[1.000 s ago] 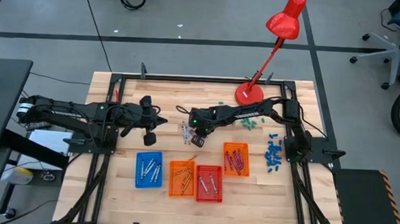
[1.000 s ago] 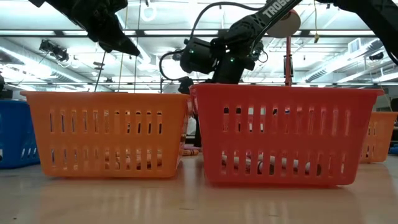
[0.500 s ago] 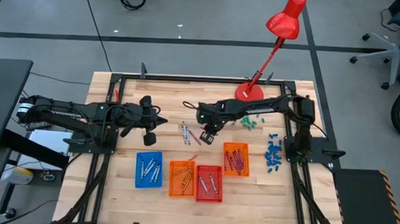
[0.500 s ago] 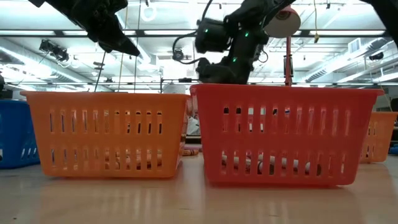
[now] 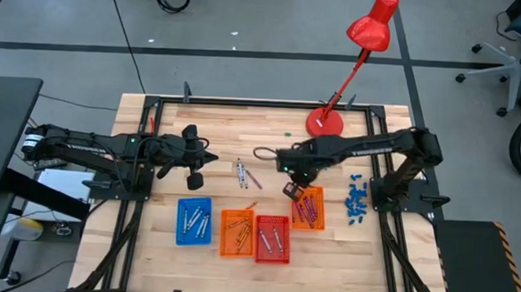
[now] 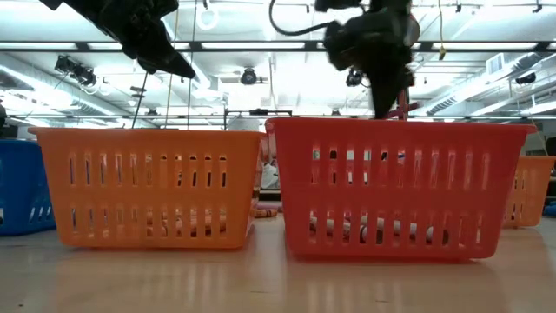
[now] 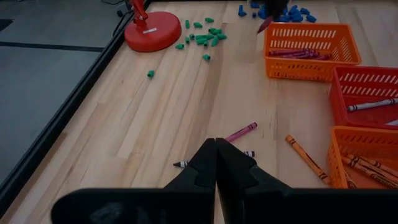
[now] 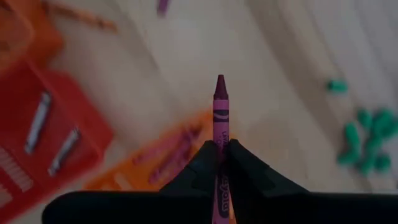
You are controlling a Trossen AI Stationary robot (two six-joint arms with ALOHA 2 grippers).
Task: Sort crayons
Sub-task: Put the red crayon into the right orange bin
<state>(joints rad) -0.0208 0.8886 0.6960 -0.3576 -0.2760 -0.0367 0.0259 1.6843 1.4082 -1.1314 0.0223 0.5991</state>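
My right gripper [image 5: 291, 190] is shut on a magenta-purple crayon [image 8: 220, 109] above the far left corner of the right-hand orange tray [image 5: 308, 218], which holds purple crayons. It also shows in the low view [image 6: 387, 83]. My left gripper [image 7: 216, 155] is shut and empty, hovering at the table's left [image 5: 197, 167]. In front of it a magenta crayon [image 7: 241, 132], two grey-white crayons [image 7: 184, 163] and an orange crayon [image 7: 305, 158] lie flat on the table. The same loose crayons show in the high view [image 5: 244, 173]. My right gripper pinches the crayon's paper-wrapped body [image 8: 220, 144] between its two fingers. The crayon lies along the fingers, and its pointed end [image 8: 219, 81] sticks out past the fingertips. The fingers point almost straight down. The crayon is lifted clear of the table and the tray.
A blue tray [image 5: 194, 220], an orange tray [image 5: 236, 232] and a red tray [image 5: 272, 238] stand in a row near the front edge, each with crayons. A red lamp base [image 5: 324, 122] stands at the far right. Green bits [image 7: 205, 38] and blue bits [image 5: 356, 200] are scattered nearby.
My right gripper has carried the purple crayon from above the loose crayons at mid-table toward the table's right and near edges. It now stands over the right-hand orange tray. It has stayed shut on the crayon, which stays clear of the table.
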